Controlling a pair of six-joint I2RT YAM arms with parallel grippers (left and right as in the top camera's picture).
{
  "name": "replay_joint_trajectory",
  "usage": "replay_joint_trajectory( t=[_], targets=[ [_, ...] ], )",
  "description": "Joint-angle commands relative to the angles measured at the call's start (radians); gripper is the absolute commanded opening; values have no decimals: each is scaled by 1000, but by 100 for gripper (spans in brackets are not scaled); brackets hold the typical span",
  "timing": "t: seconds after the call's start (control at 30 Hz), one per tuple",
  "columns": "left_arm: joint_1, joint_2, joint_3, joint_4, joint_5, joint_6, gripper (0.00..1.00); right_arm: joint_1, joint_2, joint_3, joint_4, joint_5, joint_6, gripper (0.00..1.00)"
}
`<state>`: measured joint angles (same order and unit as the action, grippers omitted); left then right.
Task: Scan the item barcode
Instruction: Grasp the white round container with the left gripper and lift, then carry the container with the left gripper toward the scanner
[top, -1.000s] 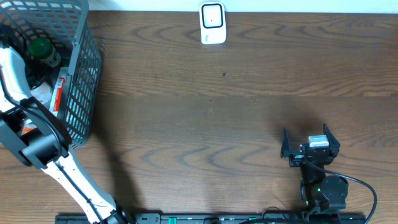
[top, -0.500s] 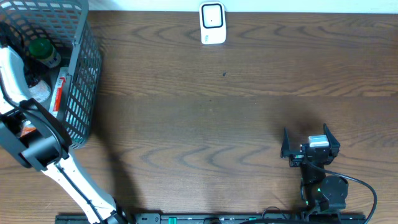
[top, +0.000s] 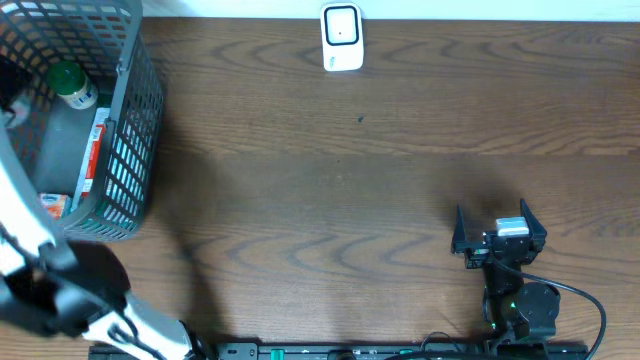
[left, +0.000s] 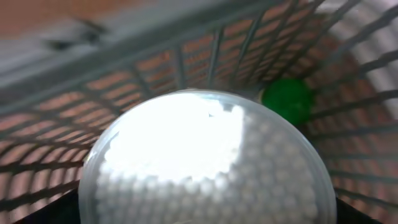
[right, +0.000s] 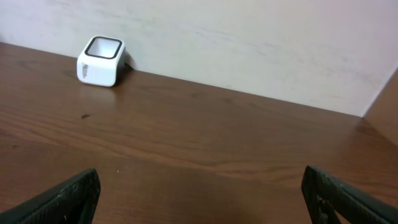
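Both sides of the likely light, stiff, slippery cotton-swab tub (left: 205, 155) are clamped by the left gripper (left: 202, 214); right gripper (top: 490, 212) gapes empty.

We see a worktop (top: 350, 200) of dark brown wood grain, smooth with a low sheen. The scanner (top: 341, 38) is glossy white plastic around a dark-rimmed pale window. The basket (top: 135, 150) is a matt grey lattice; plastic or coated wire, we cannot tell. The tub (left: 205, 162) is clear glossy plastic, with glare across its top and white, beaded-looking contents. The right gripper (top: 491, 210) looks like matt black plastic.
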<state>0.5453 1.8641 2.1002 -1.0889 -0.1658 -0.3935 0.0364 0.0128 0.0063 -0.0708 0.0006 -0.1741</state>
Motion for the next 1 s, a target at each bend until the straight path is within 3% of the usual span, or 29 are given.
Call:
replay_joint_trajectory(
  t=[0.0,0.2,0.47,0.73,0.97],
  targets=[
    [-32,-128,0,-18,-18,-10,75,-6,-2,-1,-4,10,-10,99],
    [-149,-325,0,-56,-18,-13,74,-6,-2,-1,-4,10,-10,99],
    [-493,-500,0,-224,-18,-77,71,-6,-2,-1,-4,10,-10,99],
    [-835,-431,0,-463,-18,-142,66,-6,-2,-1,-4,10,-10,99],
    [-1040,-259,-2,-600,38,-135,66,-6,-2,-1,-4,10,-10,99]
  ],
)
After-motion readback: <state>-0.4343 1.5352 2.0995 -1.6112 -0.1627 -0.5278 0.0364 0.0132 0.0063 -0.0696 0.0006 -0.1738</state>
